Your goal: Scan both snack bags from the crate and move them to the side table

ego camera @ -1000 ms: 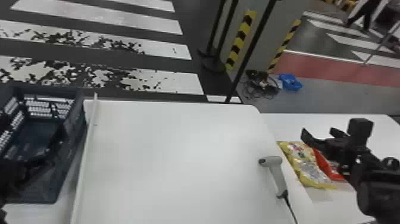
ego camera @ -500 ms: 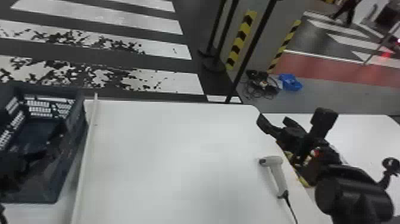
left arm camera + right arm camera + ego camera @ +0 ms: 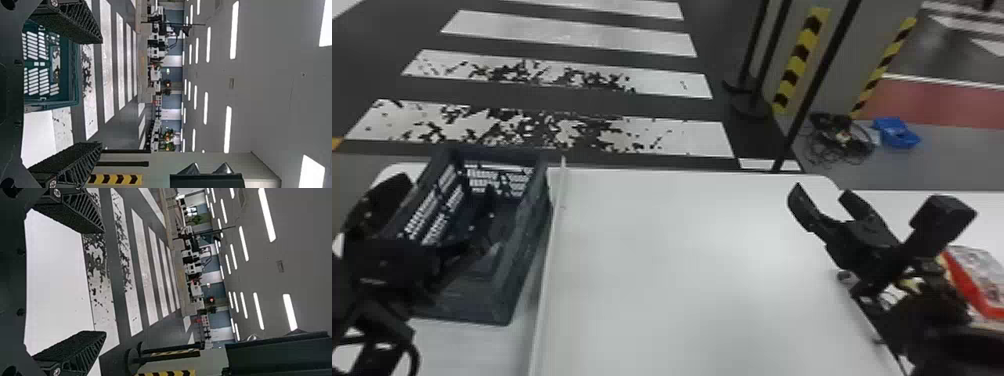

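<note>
At the left of the head view, my left gripper point(image 3: 444, 200) stands open over the near left part of the dark crate point(image 3: 524, 240). The left wrist view gives the same open gripper point(image 3: 101, 93), with the crate point(image 3: 73, 74) beyond its fingers. Over the right edge of the white table, my right gripper point(image 3: 821, 191) is open and holds nothing; the right wrist view has it point(image 3: 105, 282) likewise. A red snack bag point(image 3: 977, 280) lies on the side table, and a yellow one point(image 3: 912, 285) is mostly behind my right arm, which also covers most of the scanner point(image 3: 846, 276).
A thin raised white strip point(image 3: 548, 260) runs between the crate and the main table top point(image 3: 682, 260). The side table point(image 3: 967, 205) adjoins on the right. Black posts point(image 3: 814, 80) and a blue object point(image 3: 897, 134) are on the floor behind.
My right arm has come leftward from above the snack bags to the main table's right edge. The head view has turned left, bringing more of the crate and left arm into view.
</note>
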Tool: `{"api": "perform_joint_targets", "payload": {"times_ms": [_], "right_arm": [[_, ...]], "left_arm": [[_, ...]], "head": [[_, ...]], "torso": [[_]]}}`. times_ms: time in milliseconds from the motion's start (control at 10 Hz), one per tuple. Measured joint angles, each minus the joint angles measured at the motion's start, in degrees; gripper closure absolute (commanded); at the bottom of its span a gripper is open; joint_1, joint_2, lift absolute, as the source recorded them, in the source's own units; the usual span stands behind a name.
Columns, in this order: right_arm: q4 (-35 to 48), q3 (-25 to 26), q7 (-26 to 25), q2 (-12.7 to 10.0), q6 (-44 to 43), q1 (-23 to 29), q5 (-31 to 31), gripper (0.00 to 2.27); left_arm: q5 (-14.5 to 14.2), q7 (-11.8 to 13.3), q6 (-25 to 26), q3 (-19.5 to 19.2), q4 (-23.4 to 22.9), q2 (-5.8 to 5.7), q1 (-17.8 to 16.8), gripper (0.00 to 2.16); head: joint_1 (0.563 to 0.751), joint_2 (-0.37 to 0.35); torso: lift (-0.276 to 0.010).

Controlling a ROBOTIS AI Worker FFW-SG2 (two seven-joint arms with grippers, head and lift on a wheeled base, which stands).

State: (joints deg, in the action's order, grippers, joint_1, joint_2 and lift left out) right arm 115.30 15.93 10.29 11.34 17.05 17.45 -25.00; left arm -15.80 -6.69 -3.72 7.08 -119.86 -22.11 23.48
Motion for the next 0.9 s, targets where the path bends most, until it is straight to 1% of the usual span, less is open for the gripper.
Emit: {"api": "perform_joint_targets", "payload": {"times_ms": [100,300,400,600,900], "right_arm": [[3.2,-1.52,0.0,-0.57,-5.51,4.48,2.05,0.07],[7.17,-4.26,0.0,-0.92,-14.92,12.31,5.58,0.07],[7.63,-5.24,-0.03,-1.06,-18.8,15.18,6.03,0.07],[7.43,-7.35,-0.89,-1.52,-24.91,19.78,8.45,0.07],[6.13,-11.16,-3.78,-1.3,-37.37,27.21,13.62,0.07]], "left_arm": [[-0.11,-0.32,-1.23,-0.42,-0.93,0.13,1.11,0.06],[0.0,-1.13,-5.91,-0.64,-2.6,0.38,4.23,0.06],[0.15,-1.26,-7.68,-0.41,-3.15,0.52,5.93,0.06],[1.15,-2.59,-11.29,0.79,-3.28,0.62,9.87,0.06],[3.5,-6.26,-22.09,3.53,-0.66,0.54,16.99,0.06]], "head": [[0.695,-0.144],[0.695,-0.109],[0.695,-0.105],[0.695,-0.1],[0.695,-0.078]], "torso": [[-0.095],[-0.095],[-0.095],[-0.095],[-0.095]]}}
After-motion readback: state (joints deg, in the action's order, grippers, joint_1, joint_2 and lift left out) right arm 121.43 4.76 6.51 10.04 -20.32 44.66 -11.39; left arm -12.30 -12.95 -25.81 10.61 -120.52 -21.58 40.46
